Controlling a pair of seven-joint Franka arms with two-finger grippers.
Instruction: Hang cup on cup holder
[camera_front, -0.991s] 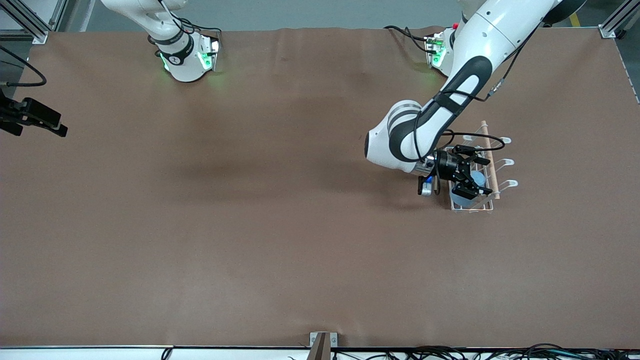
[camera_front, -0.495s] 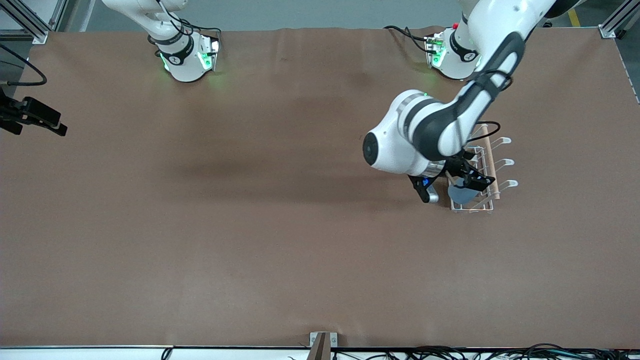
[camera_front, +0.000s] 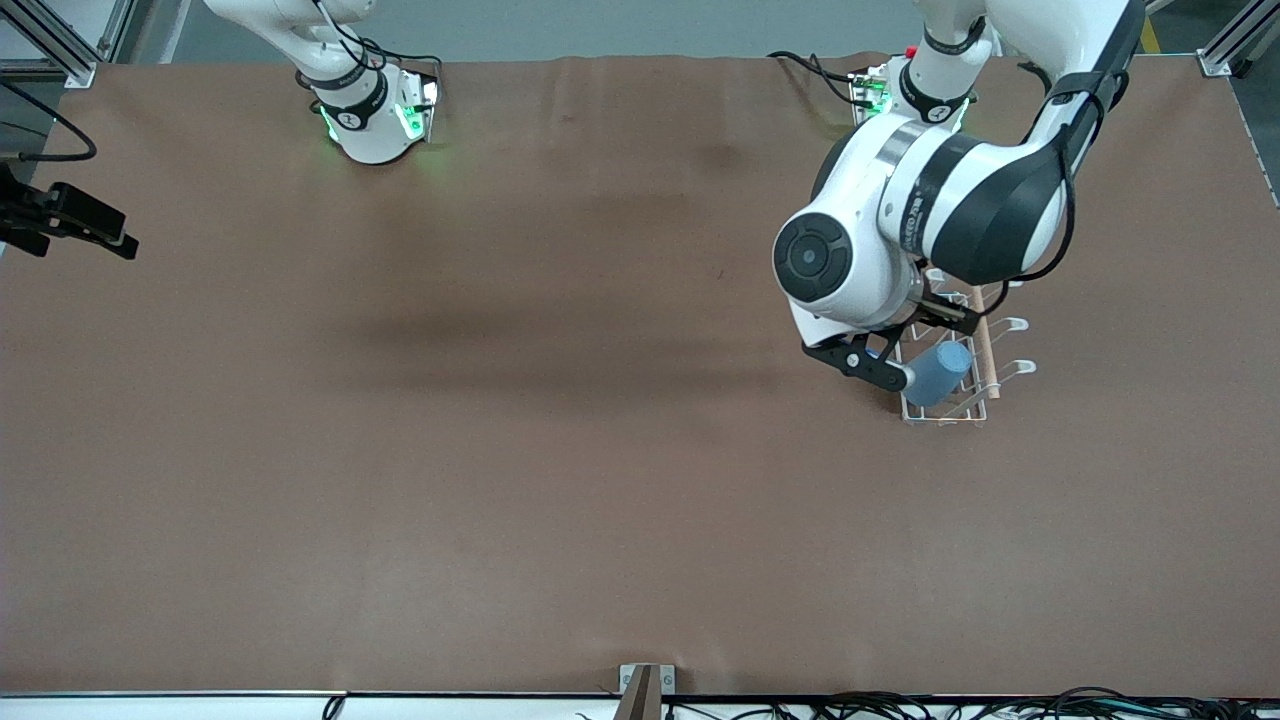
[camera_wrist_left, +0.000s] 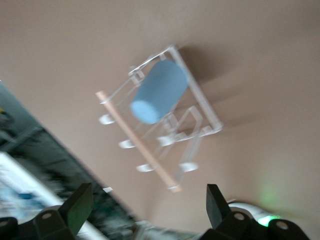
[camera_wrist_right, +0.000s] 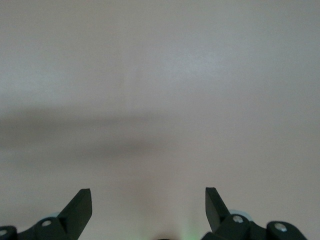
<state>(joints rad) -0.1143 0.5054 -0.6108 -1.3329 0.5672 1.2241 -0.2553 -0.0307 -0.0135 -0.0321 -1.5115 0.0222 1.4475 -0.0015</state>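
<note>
My left gripper (camera_wrist_left: 145, 210) up over white wire cup holder (camera_front: 945, 345), fingers spread wide, holding nothing. Light-blue cup (camera_front: 938, 373) below it, tilted on prong at holder's end nearer front camera, clear of my fingers. My right gripper (camera_wrist_right: 145, 210) waits over bare table (camera_front: 500, 450), fingers wide apart, empty.

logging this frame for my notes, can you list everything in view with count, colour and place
light-blue handleless plastic tumbler: one, light blue, tilted on a prong of the rack, at the rack's end nearer the front camera
white wire rack with a light wooden top rod: one, white and pale wood, on the table toward the left arm's end
brown table cover: one, brown, across the table
left end effector: one, black, open, over the rack, holding nothing
right end effector: one, black, open, over bare table cover; this arm waits
</note>
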